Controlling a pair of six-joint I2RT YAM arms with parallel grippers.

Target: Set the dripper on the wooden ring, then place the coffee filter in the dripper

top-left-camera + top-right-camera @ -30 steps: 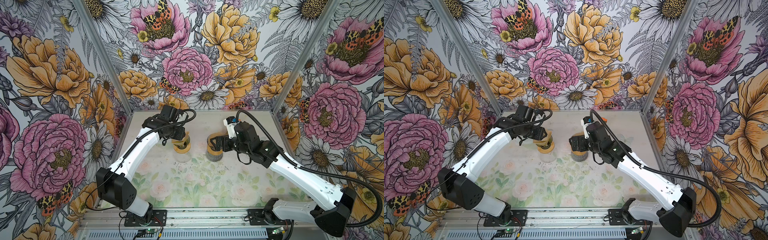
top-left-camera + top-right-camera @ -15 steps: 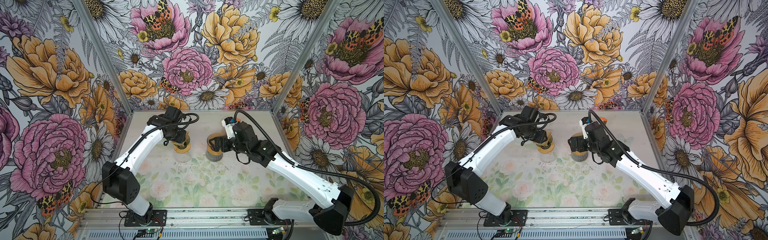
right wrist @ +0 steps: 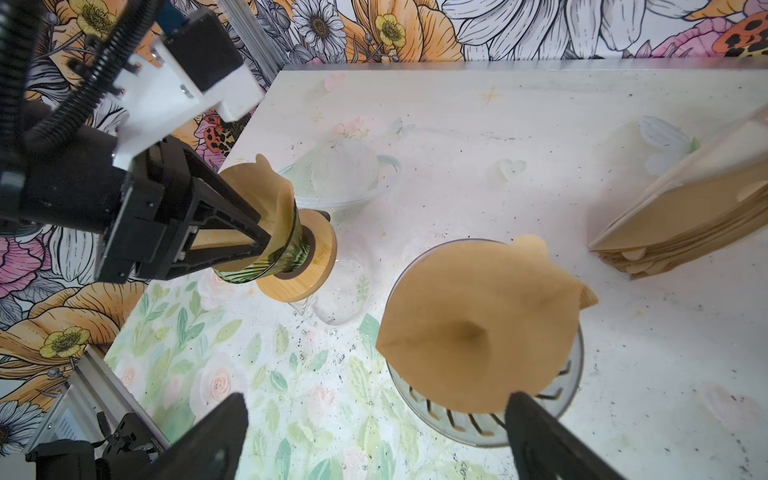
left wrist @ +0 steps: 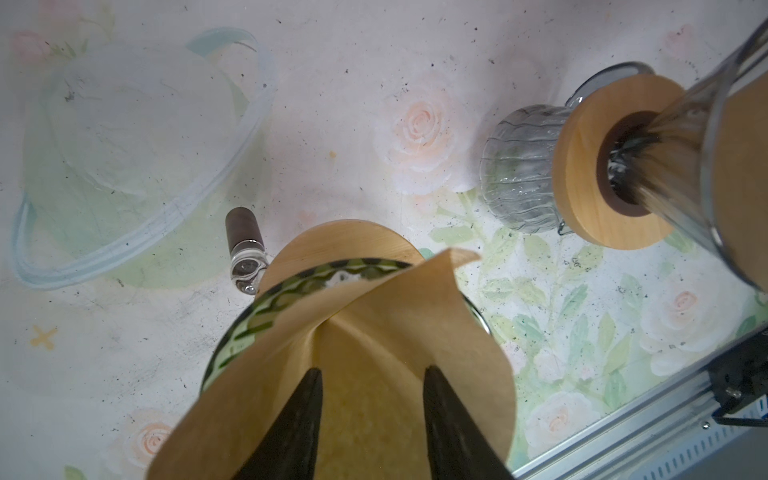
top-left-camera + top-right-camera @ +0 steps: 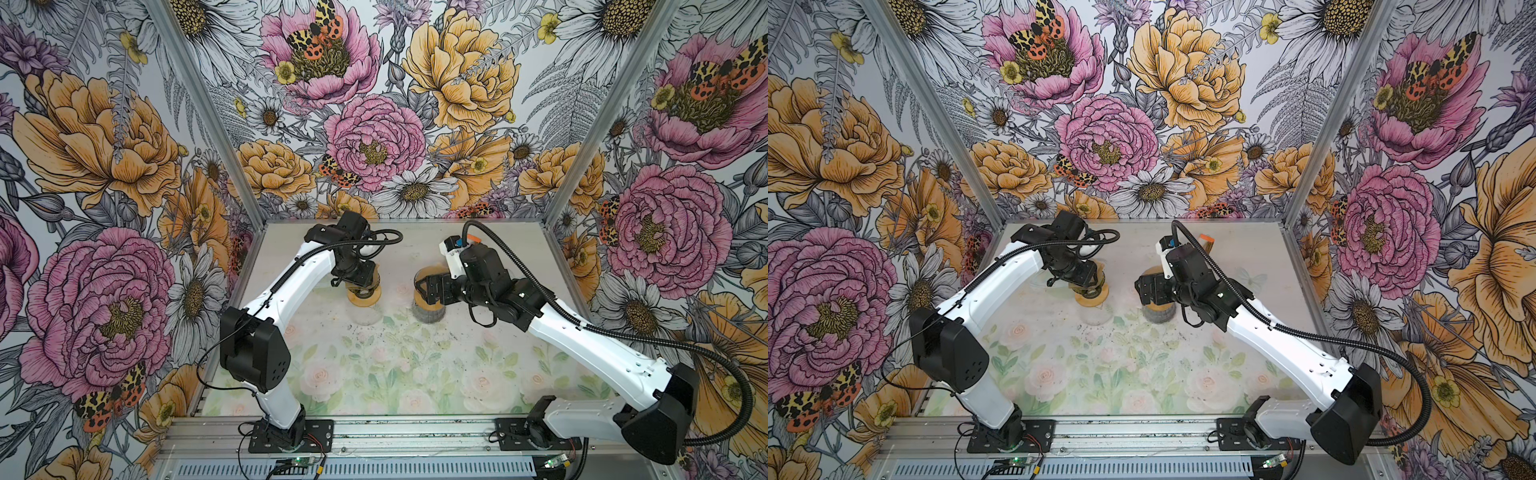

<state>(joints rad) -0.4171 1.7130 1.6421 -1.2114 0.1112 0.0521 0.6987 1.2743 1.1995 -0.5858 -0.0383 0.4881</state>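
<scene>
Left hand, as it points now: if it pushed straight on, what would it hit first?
The coffee filter. The left hand sits open inside the paper cone, aimed down toward its fold, so it would likely meet paper first, with the green dripper backing it. The gap to the paper is hard to judge.

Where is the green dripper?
The green dripper stands left of centre in both top views, beneath the left fingers, a paper filter in it, the clear dripper to its right.
</scene>
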